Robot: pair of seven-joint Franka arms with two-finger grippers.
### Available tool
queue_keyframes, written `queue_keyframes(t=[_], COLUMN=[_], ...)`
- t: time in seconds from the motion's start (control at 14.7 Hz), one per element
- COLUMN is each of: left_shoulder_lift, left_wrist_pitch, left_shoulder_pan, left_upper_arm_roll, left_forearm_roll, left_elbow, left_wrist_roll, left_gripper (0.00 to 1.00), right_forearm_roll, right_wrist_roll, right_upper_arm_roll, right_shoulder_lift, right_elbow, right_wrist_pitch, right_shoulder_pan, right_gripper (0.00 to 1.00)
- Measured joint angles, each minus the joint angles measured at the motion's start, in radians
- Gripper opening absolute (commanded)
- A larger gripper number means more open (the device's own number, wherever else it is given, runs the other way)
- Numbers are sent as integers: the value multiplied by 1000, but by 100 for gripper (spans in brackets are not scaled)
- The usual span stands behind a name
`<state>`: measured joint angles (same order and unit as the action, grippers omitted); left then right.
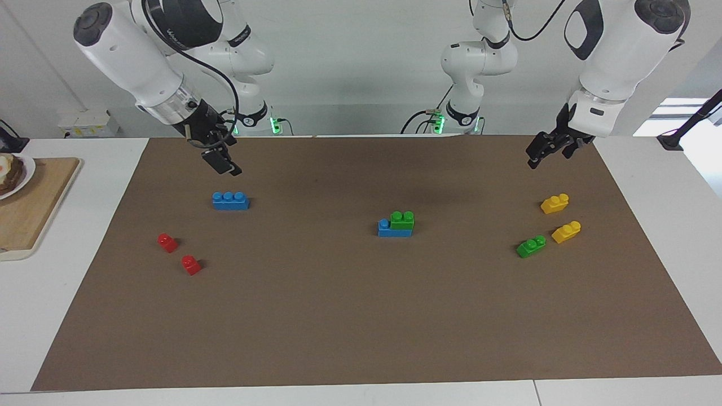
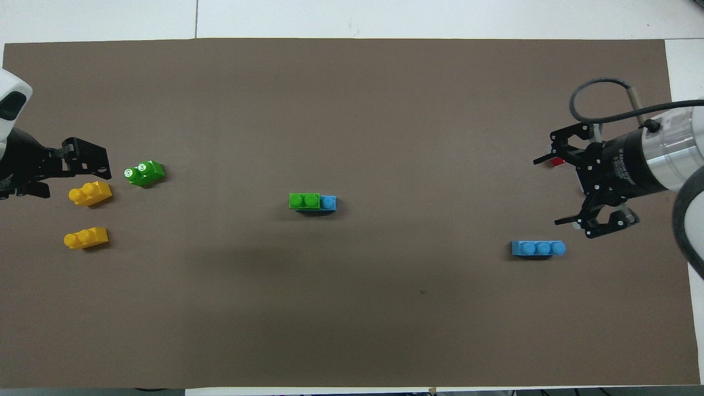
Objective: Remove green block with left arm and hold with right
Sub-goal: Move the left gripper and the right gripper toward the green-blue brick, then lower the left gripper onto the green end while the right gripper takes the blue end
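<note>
Two-stud block [image 1: 402,220] on three-stud brick [image 1: 394,228], mid-mat [image 1: 361,327].

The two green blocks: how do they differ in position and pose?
The stacked green block sits square on a blue brick mid-mat; the loose green block lies directly on the mat, turned at an angle, beside the yellow bricks. Both have two studs.

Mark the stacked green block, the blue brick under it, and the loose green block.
stacked green block [image 1: 402,220], facing view, front face below the studs
blue brick [image 1: 389,230], facing view, exposed front face
loose green block [image 1: 531,247], facing view, middle of the body
</note>
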<state>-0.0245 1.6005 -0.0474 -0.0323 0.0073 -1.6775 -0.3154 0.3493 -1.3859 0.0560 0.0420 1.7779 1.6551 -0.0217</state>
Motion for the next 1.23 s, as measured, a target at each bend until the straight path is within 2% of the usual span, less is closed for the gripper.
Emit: queue_keyframes(t=[0.2,0.41,0.61,0.82,1.09,1.23], left_shoulder_lift=[-7,-20,-32,-35,-27,2], left_wrist_pitch=[3,22,85,157,324,420], left_shoulder_pan=[-1,-41,-108,-174,-278,-323], left_upper_arm_roll=[-3,-9,-12,-15,-17,-18], left_forearm_roll=[-21,-35,-37,-69,-89,-90], left_elbow=[-17,-44,-105,-178,-271,-302], left_wrist_roll=[-95,-237,-494,-798,-1195,-1366], left_gripper=[100,100,100,100,100,100], right_forearm_roll=[74,102,114,190,262,293], right_wrist_roll=[-148,-183,-197,-197,-217,-222], right_upper_arm_roll=[1,1,2,1,2,2], right_shoulder_lift=[-23,-72,-125,-166,-215,-238], right_elbow=[43,54,59,92,174,194], right_wrist_pitch=[90,175,267,390,606,677], right_shoulder_pan=[-64,-117,-178,-224,-319,-354], right_gripper=[100,100,100,100,100,100])
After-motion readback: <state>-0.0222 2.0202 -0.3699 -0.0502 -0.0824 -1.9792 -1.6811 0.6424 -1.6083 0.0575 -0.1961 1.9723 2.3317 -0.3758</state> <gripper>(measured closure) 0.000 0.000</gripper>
